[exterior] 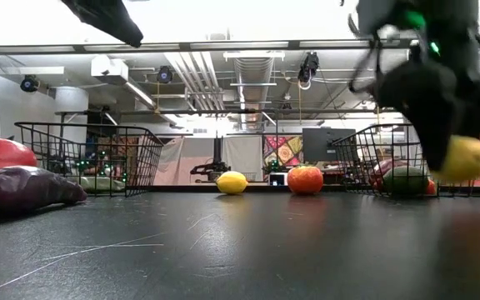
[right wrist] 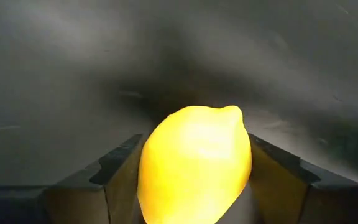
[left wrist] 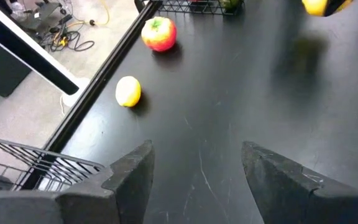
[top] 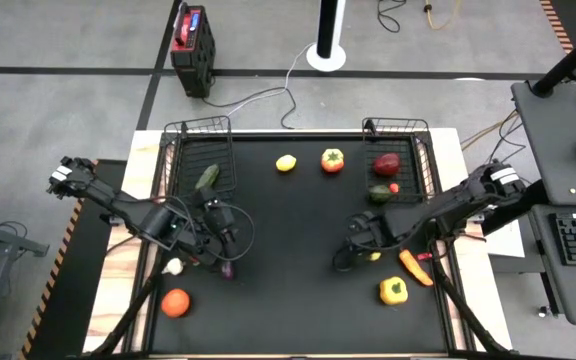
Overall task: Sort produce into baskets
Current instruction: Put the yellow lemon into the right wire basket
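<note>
Right hand (right wrist: 194, 180) grips a lemon (right wrist: 194, 165) across its middle, just off the counter (top: 298, 250), near the right basket (top: 400, 150). It looks light, hard, smooth, so liable to slip. Left hand (left wrist: 194, 180) hangs half-open, empty.

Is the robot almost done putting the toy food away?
Not yet. The left black wire basket holds a green cucumber; the right black wire basket holds some pieces. The right gripper has a yellow lemon between its jaws. Another lemon and an orange tomato wait on the table.
</note>
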